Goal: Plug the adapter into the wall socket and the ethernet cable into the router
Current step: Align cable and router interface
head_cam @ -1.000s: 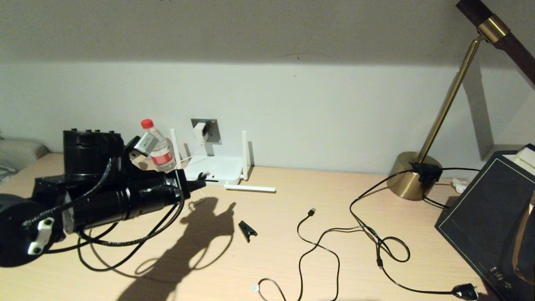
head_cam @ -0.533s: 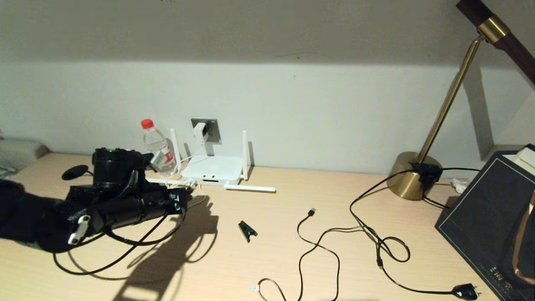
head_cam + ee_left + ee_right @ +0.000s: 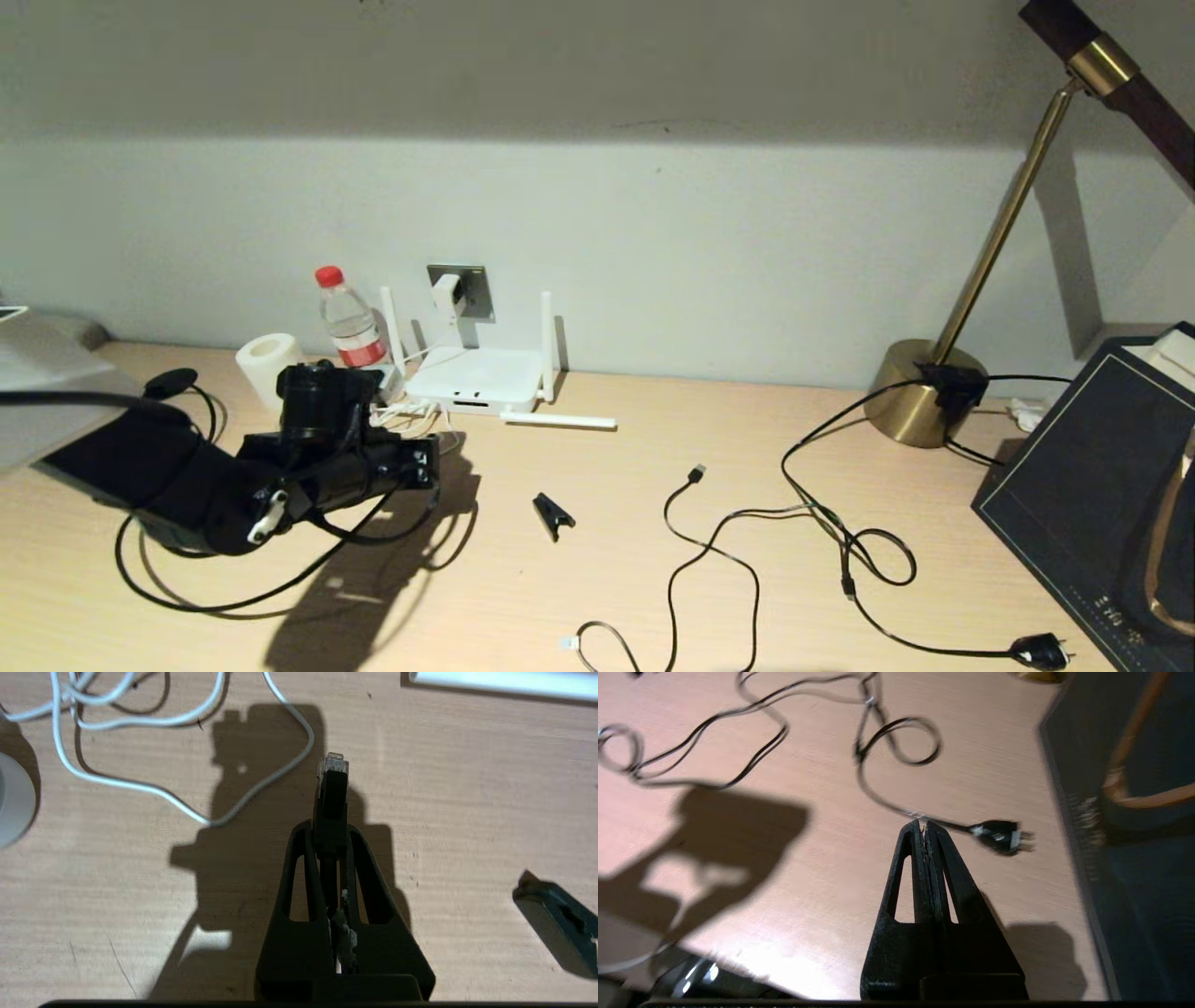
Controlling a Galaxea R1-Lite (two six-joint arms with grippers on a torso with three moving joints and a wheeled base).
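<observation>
So my left gripper [image 3: 331, 828] sits low over the surface [image 3: 653, 560], in front of the router [image 3: 478, 378] and a bit to its left. Its fingers [image 3: 359, 868] are closed tight on the ethernet cable [image 3: 331, 807], just behind the clear plastic plug, and the plug sticks out past the tips. That plug is small, hard and light. I think its little clip can snap if I push it in crooked, so I want it lined up straight with the dark port slot on the front of the router. The black cable behind it is thin and bendy, so holding it far back would let the plug flop. Holding close to the plug, like I do now, seems best to me. The router is a flat white box against the wall with its stick antennas up, and one antenna lies flat on the surface beside it. It looks light, so I guess it may slide back when I push. The adapter [image 3: 447, 294] already sits on the wall socket [image 3: 471, 287] just above the router, and its thin white cord [image 3: 140, 784] lies in loose loops near my gripper. I do not want to snag that cord. My right gripper [image 3: 926, 833] hovers over the surface far to the right with its fingers closed on nothing, near a black power plug [image 3: 1000, 836].
</observation>
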